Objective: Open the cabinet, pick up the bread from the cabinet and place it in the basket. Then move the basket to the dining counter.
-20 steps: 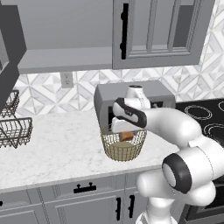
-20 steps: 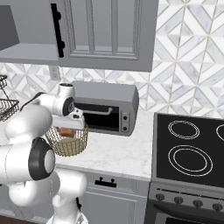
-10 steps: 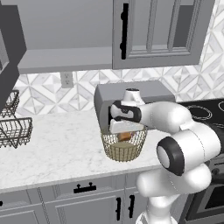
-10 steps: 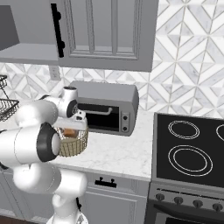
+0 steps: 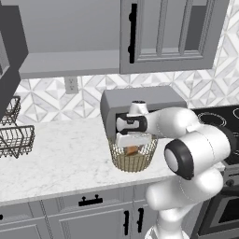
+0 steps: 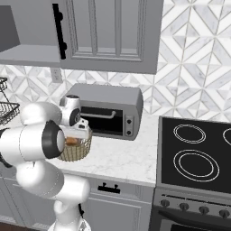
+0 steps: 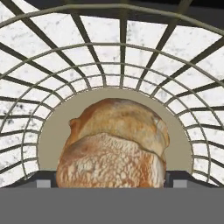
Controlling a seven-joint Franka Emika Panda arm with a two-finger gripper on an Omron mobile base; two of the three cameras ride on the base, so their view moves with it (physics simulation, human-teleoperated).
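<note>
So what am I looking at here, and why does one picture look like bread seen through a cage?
It is a white robot arm in a simulated kitchen. Two cameras ride behind it, left and right, looking over the marble worktop. There its gripper reaches into the basket, which stands in front of a grey toaster oven. The third camera sits on the hand itself, so it looks through the basket's wires at the bread lying on the solid base. Whether the fingers grip the bread cannot be told.
</note>
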